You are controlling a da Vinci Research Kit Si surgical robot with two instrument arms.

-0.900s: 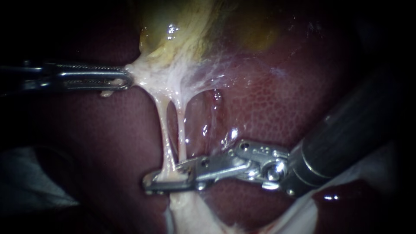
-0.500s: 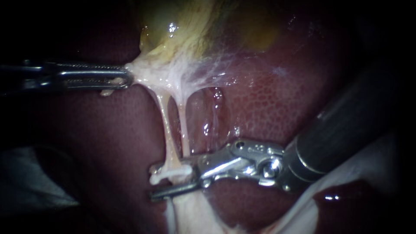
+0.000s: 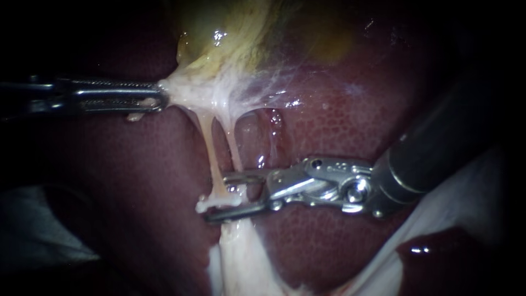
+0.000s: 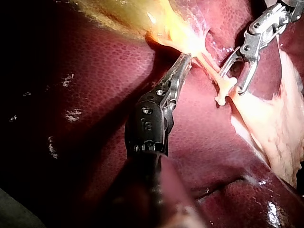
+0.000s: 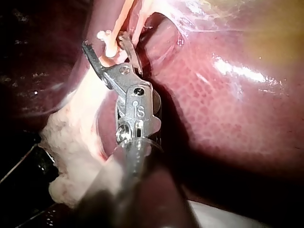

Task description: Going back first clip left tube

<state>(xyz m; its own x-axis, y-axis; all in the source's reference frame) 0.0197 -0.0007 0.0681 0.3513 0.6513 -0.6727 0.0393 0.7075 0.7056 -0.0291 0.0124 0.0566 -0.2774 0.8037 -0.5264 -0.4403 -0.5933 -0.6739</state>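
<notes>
Low on the left tube (image 3: 210,156) the clip (image 3: 216,204) is on; right instrument (image 3: 220,196), jaws wide around it, must yet back off, left instrument (image 3: 158,98) clamping the gallbladder (image 3: 230,33).

Centre lit, edges dark; glare on gallbladder (image 3: 216,37), liver (image 3: 339,126), right instrument (image 3: 217,197) metal.

Your left instrument (image 3: 156,98) runs off the endoscope view's left edge into darkness; the gallbladder (image 3: 246,33) is cut off above.

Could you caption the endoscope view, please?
Left instrument tensions tissue; right instrument stands open around a white clip on the left tube.
</notes>
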